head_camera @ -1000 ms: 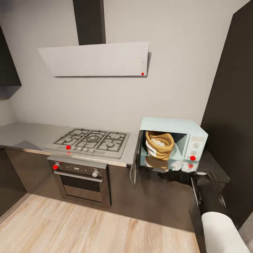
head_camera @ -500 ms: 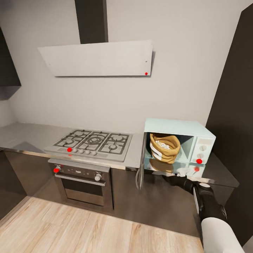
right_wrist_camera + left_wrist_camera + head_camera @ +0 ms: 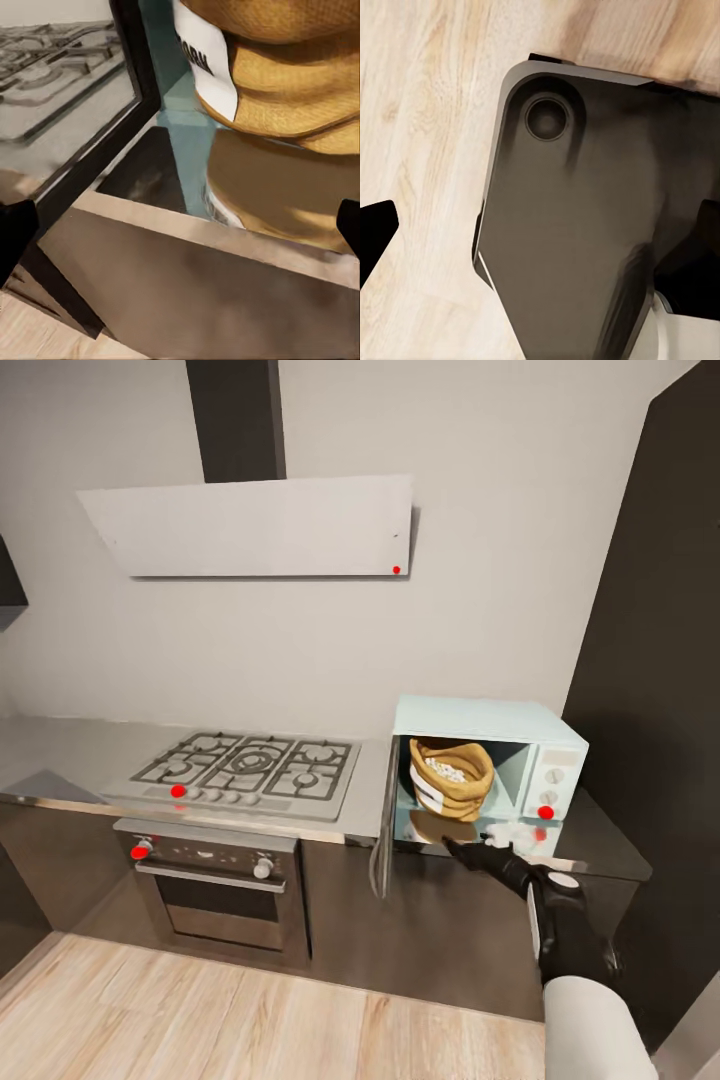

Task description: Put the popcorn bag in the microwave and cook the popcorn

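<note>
The mint-blue microwave (image 3: 520,725) stands on the steel-grey countertop (image 3: 60,755) with its door (image 3: 383,838) swung open to the left. Inside it the tan popcorn bag (image 3: 452,780) sits upright, white kernels showing at its mouth. My right gripper (image 3: 458,848) is open just in front of the cavity's lower edge, below the bag and not touching it. In the right wrist view the bag (image 3: 292,82) and its white label are close ahead, and the gripper (image 3: 180,232) has its fingers spread wide. My left gripper (image 3: 540,225) is open, hanging over the robot's dark base.
A silver gas hob (image 3: 250,765) lies left of the microwave, with a dark built-in oven (image 3: 215,880) under it and a white hood (image 3: 250,525) above. A tall dark cabinet (image 3: 660,660) closes the right side. Pale wood floor (image 3: 250,1020) lies in front.
The head view has swung a little left, then back right. My right gripper has crept forward and left towards the microwave's open front. The bag has stayed inside.
</note>
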Controlling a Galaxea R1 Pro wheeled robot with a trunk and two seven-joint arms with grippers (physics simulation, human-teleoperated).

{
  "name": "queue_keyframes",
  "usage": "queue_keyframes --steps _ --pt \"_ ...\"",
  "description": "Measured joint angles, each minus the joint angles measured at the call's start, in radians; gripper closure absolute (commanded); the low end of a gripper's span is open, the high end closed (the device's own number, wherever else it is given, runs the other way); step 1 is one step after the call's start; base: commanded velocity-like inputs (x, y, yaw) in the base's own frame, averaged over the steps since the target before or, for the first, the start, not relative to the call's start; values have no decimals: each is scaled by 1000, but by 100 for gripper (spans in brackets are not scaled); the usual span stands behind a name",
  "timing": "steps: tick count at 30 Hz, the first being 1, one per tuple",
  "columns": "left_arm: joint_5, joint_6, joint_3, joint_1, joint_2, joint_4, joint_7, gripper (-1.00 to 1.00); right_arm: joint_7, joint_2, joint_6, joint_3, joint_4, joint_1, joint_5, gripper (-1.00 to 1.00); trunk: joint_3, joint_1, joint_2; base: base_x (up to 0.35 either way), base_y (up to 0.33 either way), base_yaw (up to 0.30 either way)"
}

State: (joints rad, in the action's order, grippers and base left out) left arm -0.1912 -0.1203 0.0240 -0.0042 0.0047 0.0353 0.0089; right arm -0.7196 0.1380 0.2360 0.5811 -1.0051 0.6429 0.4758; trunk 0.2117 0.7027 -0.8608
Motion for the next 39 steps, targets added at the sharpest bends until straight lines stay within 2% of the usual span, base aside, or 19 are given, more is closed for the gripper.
queue_keyframes --steps 2,5,7,9,11,13,15,17,35,39 --pt "0 0 0 0 0 0 1 -100 0 34 -53 0 -30 0 -3 -100 0 0 0 0 0 0" --pt "0 0 0 0 0 0 2 -100 0 35 -77 1 -32 0 -7 -100 0 0 0 0 0 0" --pt "0 0 0 0 0 0 4 -100 67 35 -156 35 -26 0 -34 -100 0 0 0 0 0 0" --pt "0 0 0 0 0 0 5 -100 125 35 -224 42 20 0 -54 -100 0 0 0 0 0 0" --pt "0 0 0 0 0 0 7 -100 150 35 -247 43 52 0 -62 -100 0 0 0 0 0 0" --pt "0 0 0 0 0 0 7 -100 159 35 -253 43 59 0 -64 -100 0 0 0 3 0 0" --pt "0 1 0 0 0 0 5 -100 216 35 -275 43 66 0 -66 -100 0 0 0 64 0 0" --pt "0 1 -1 0 0 0 5 -100 235 35 -285 43 68 0 -66 -100 0 0 0 135 0 0" --pt "2 1 -1 0 0 0 -2 -100 248 35 -304 41 102 0 -66 -100 0 -1 0 310 0 0" --pt "3 1 -1 0 0 0 -2 -100 249 35 -305 43 102 0 -82 -100 0 0 0 305 0 0"
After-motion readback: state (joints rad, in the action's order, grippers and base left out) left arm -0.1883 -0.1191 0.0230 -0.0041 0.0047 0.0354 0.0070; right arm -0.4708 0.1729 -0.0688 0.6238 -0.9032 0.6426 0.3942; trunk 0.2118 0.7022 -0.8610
